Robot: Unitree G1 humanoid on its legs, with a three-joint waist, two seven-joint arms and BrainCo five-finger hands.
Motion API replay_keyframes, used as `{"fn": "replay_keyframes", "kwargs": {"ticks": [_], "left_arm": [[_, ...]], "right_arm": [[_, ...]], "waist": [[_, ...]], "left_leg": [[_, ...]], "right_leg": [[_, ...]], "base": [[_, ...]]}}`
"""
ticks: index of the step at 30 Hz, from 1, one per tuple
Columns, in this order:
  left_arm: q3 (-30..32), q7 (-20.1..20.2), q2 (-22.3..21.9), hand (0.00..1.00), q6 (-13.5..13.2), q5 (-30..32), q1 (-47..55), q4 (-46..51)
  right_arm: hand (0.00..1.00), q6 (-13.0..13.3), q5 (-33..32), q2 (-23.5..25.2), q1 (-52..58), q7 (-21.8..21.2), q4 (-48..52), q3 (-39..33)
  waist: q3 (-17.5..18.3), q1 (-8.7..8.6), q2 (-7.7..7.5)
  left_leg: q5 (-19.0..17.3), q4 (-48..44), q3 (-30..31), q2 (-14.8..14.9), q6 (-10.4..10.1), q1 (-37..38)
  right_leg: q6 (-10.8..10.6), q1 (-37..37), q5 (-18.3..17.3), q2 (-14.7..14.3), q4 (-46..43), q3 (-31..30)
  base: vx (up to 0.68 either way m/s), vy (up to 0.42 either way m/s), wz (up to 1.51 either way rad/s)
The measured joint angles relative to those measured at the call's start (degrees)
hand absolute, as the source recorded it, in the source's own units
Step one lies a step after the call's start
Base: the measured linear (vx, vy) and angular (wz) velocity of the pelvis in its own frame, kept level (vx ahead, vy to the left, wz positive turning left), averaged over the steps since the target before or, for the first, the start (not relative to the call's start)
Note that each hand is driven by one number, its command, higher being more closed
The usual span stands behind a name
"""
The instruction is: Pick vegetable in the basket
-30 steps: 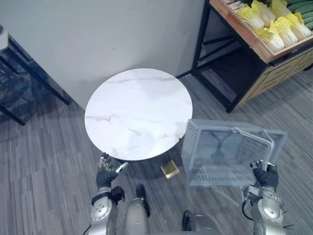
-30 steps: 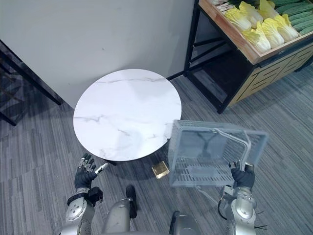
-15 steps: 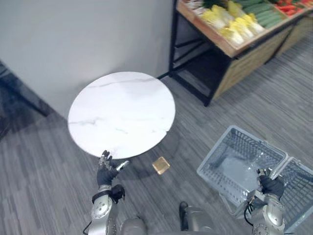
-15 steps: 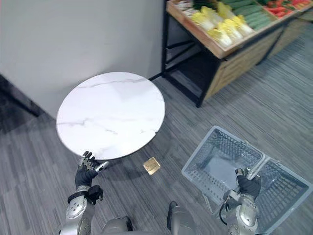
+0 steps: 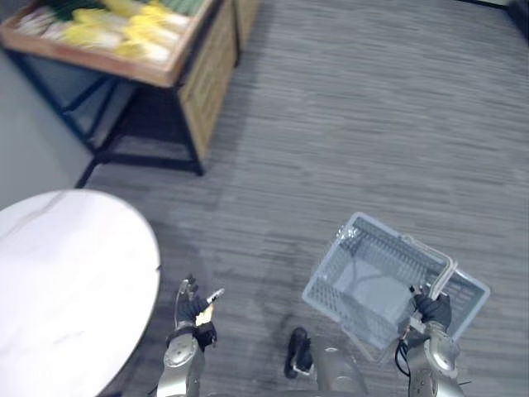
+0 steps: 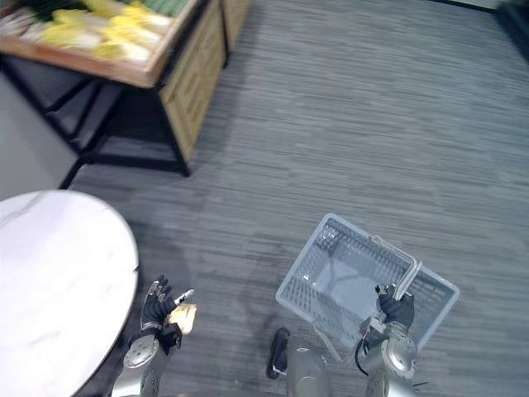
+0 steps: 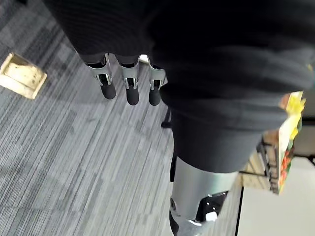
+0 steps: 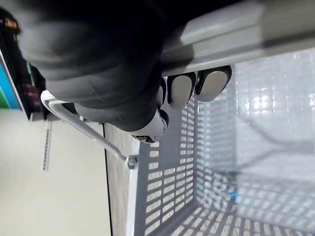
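I am carrying the basket (image 5: pixel 368 285) by its handle (image 5: pixel 440 275), the right hand (image 5: pixel 433 311) curling tight round the bar. The basket is hanging low at my right and looks empty. The left hand (image 5: pixel 195 311) is hovering over the floor, fingers spread, holding nothing. The vegetables (image 5: pixel 107 25) are lying on the wooden stand (image 5: pixel 211 74), well apart from both hands. I am judging this the approach step: next I should be walking to the stand and reaching the free hand for one vegetable.
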State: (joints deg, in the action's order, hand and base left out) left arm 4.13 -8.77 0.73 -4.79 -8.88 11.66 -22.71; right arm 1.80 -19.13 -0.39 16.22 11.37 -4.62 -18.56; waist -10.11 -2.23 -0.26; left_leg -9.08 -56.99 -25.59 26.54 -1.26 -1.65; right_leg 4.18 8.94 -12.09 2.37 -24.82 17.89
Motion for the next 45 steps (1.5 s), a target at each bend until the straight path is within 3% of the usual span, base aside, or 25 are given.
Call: {"fn": "replay_keyframes", "kwargs": {"ticks": [3,5,6,7,8,10,12,13,15,18,20,22,24,25,26,27,30,32,34,37,39,40,41,43,45], "left_arm": [[-0.01,-0.1,-0.03,0.0,-0.07,-0.58,1.71,0.71],[-0.02,-0.12,-0.07,0.0,-0.07,-0.58,2.99,1.68],[0.01,-0.17,-0.13,0.0,-0.1,-0.54,4.32,2.72],[0.03,-0.24,-0.15,0.0,-0.2,-0.54,4.9,3.28],[0.08,-0.34,0.23,0.0,-0.25,-0.48,5.56,3.15],[0.55,-0.23,1.24,0.0,-0.35,-0.14,5.12,3.28],[0.29,-0.27,0.83,0.0,-0.42,0.01,3.71,3.41],[-0.47,-0.21,0.75,0.0,-0.41,0.01,3.62,3.4],[-2.56,-0.29,1.84,0.0,-0.39,0.07,3.24,3.53],[-4.56,-0.33,3.06,0.0,-0.52,0.55,2.28,3.7],[-4.57,-0.26,3.05,0.0,-0.67,0.54,0.8,3.28],[-4.58,-0.21,2.99,0.0,-0.65,0.56,-1.53,1.59],[-4.24,-0.19,3.71,0.0,-0.65,0.65,-2.85,0.63],[-3.86,-0.2,3.05,0.0,-0.65,0.68,-3.15,-0.18],[-4.06,-0.11,2.67,0.0,-0.6,0.71,-3.39,-0.31],[-4.15,-0.09,2.57,0.0,-0.6,0.74,-4.04,-0.28],[-4.29,-0.14,0.66,0.0,-0.83,1.11,-3.54,0.08],[-3.52,-0.2,-0.48,0.0,-1.01,1.05,-0.12,4.01],[-3.69,-0.24,-0.61,0.0,-0.98,0.94,0.08,5.71],[-3.62,-0.22,-0.73,0.0,-0.95,0.6,1.29,8.97],[-3.61,-0.22,-0.76,0.0,-0.92,0.62,1.46,9.23],[-3.56,-0.24,-1.01,0.0,-0.92,0.61,1.94,9.72],[-3.38,-0.32,-0.72,0.0,-0.91,0.62,2.88,10.34],[-1.75,-0.77,-0.09,0.0,-0.91,0.66,2.69,12.23],[-1.3,-1.46,-0.79,0.0,-0.91,0.67,2.42,14.05]], "right_arm": [[1.0,0.17,0.23,-1.0,-0.33,-0.01,3.12,0.79],[1.0,0.36,0.19,-2.42,-1.13,0.03,3.18,0.67],[1.0,0.39,0.13,-4.24,-2.13,0.06,3.04,0.76],[1.0,0.4,0.2,-5.06,-2.55,0.02,2.86,1.19],[1.0,0.62,1.25,-5.78,-3.69,-0.29,0.49,2.44],[1.0,0.87,1.67,-5.64,-3.45,-0.49,0.32,2.85],[1.0,0.87,2.52,-5.71,-3.87,-0.53,-0.95,2.63],[1.0,0.81,3.41,-5.48,-4.39,-0.92,-2.58,2.88],[1.0,-0.14,4.12,-4.59,-4.81,-1.6,-4.83,3.44],[1.0,-0.28,4.25,-4.31,-5.25,-2.53,-5.2,5.5],[1.0,-0.19,4.68,-4.52,-6.06,-2.76,-5.19,5.36],[1.0,-0.09,4.68,-5.02,-7.37,-2.77,-5.2,4.81],[1.0,0.11,4.83,-5.27,-7.78,-2.78,-5.29,4.75],[1.0,0.15,5.31,-6.4,-7.79,-2.79,-5.81,4.69],[1.0,0.14,5.88,-6.94,-9.04,-2.83,-6.05,4.46],[1.0,0.13,6.24,-6.69,-9.3,-2.86,-5.6,3.95],[1.0,0.12,6.34,-6.83,-7.41,-2.9,-5.07,2.76],[1.0,-0.09,6.39,-6.2,-5.82,-2.77,-2.53,4.2],[1.0,-0.11,6.39,-5.17,-5.28,-2.61,-0.1,4.23],[1.0,0.31,5.73,-4.33,-4.78,-1.53,4.73,2.83],[1.0,0.86,5.77,-5.61,-4.33,-1.4,5.1,0.85],[1.0,1.13,5.71,-7.13,-3.91,-1.31,4.69,-0.47],[1.0,1.64,5.79,-7.41,-4.36,-1.18,2.09,-0.83],[1.0,1.63,5.8,-7.72,-4.85,-1.05,-0.22,-0.85],[1.0,1.4,6.74,-7.33,-5.75,-1.12,-2.25,-0.78]], "waist": [[-0.17,2.57,-0.02],[-0.37,3.1,0.25],[-0.25,3.49,0.96],[-0.04,3.71,1.57],[0.77,5.13,1.01],[2.13,4.08,-1.54],[1.91,4.18,-2.53],[1.79,4.11,-2.69],[1.55,2.92,-2.54],[0.72,2.05,0.25],[0.49,1.0,0.64],[-0.67,-0.41,1.73],[-1.36,-0.61,0.52],[-1.55,-0.93,1.72],[-1.53,-0.47,3.09],[-1.78,-0.43,2.74],[-1.95,-3.01,2.8],[-2.31,-1.33,3.25],[-3.12,0.41,4.25],[-4.02,2.39,2.14],[-3.96,2.81,2.4],[-3.17,2.88,3.62],[-2.01,2.81,2.86],[-0.55,2.66,0.62],[-0.63,3.15,0.24]], "left_leg": [[-5.13,5.68,6.38,-6.73,-0.42,-13.0],[-4.96,15.71,7.47,-10.68,-0.64,-15.93],[-3.02,29.62,9.17,-14.72,-3.08,-16.44],[-1.02,34.8,10.16,-15.65,-3.59,-16.67],[2.99,34.63,11.51,-18.41,-0.43,-16.06],[-0.48,32.77,11.7,-21.78,2.34,-17.0],[-4.42,30.18,11.51,-24.38,4.32,-16.1],[-6.25,29.83,11.71,-25.94,5.28,-13.06],[-8.58,31.4,13.23,-27.66,6.46,-7.23],[-8.88,40.32,15.62,-27.51,6.66,4.92],[-8.98,43.04,16.84,-27.01,6.44,8.48],[-10.13,44.32,17.81,-24.95,3.95,11.5],[-11.41,45.09,17.91,-24.35,0.34,15.65],[-12.24,44.83,19.2,-22.81,-1.12,17.59],[-9.64,45.04,19.09,-20.84,-4.0,17.71],[-7.25,44.95,19.75,-21.48,-4.4,17.77],[3.8,37.02,22.04,-21.43,-3.72,18.17],[12.47,12.1,21.87,-16.53,-5.2,7.92],[4.49,-3.48,19.61,-11.85,-4.64,-2.93],[-4.07,2.11,11.86,-11.51,-2.48,-13.45],[-4.13,16.21,6.98,-13.22,-2.07,-16.53],[0.92,29.23,4.97,-15.37,-1.9,-16.65],[4.26,33.27,4.04,-18.03,5.31,-15.82],[2.84,33.9,4.05,-21.39,7.14,-16.42],[-0.35,32.33,4.71,-23.05,7.95,-15.63]], "right_leg": [[-1.26,-5.48,-2.45,1.51,4.96,-2.94],[-3.04,-7.89,-3.5,2.71,6.73,-3.88],[-5.02,-9.87,-4.68,3.6,8.4,-4.67],[-5.81,-10.24,-5.13,3.26,8.73,-5.79],[-7.0,-12.05,-5.65,3.37,11.4,-9.91],[-8.94,-13.68,-5.16,6.45,13.46,-10.48],[-12.79,-10.75,-4.32,9.51,2.83,-12.32],[-16.29,-6.65,-2.69,11.55,-10.71,-14.01],[-15.6,-0.75,-1.67,12.53,-29.94,-14.92],[-8.2,7.1,-5.77,11.4,-33.51,-6.38],[-7.07,12.18,-6.32,10.51,-24.56,-2.59],[-6.61,15.8,-2.43,7.4,-10.58,-2.29],[-5.33,16.34,11.29,4.42,5.99,-3.91],[-1.33,14.6,21.66,2.45,8.01,-5.29],[-0.25,15.58,18.78,1.32,4.64,-5.78],[-0.07,16.61,16.55,2.21,1.37,-6.25],[-0.75,12.3,7.49,5.58,-7.61,-3.2],[-0.88,2.6,3.54,2.76,0.02,-2.67],[-0.82,-3.29,3.44,0.45,4.88,-1.81],[-2.49,-11.8,2.47,2.0,11.16,-1.17],[-5.18,-15.76,0.82,3.08,12.77,-0.04],[-7.41,-17.73,-0.67,3.07,13.31,0.87],[-8.94,-19.66,-1.94,4.41,14.02,0.78],[-9.95,-20.07,-0.73,6.81,15.42,0.67],[-11.42,-20.94,0.51,8.24,12.78,0.05]], "base": [[0.3,0.106,-0.58],[0.3,0.227,-0.33],[0.35,0.292,-0.41],[0.49,0.362,-0.81],[0.48,0.314,-0.61],[0.61,0.315,0.14],[0.56,0.281,0.42],[0.46,0.245,0.24],[0.67,0.205,0.41],[0.63,0.067,0.28],[0.63,-0.045,0.48],[0.59,-0.098,0.54],[0.61,-0.154,0.33],[0.85,-0.224,0.03],[0.71,-0.182,0.02],[0.62,-0.188,0.16],[0.62,-0.206,0.78],[0.61,-0.145,0.08],[0.51,-0.069,-0.07],[0.44,0.002,0.09],[0.44,0.121,0.29],[0.57,0.218,0.38],[0.6,0.214,0.49],[0.52,0.19,0.53],[0.5,0.203,0.48]]}}
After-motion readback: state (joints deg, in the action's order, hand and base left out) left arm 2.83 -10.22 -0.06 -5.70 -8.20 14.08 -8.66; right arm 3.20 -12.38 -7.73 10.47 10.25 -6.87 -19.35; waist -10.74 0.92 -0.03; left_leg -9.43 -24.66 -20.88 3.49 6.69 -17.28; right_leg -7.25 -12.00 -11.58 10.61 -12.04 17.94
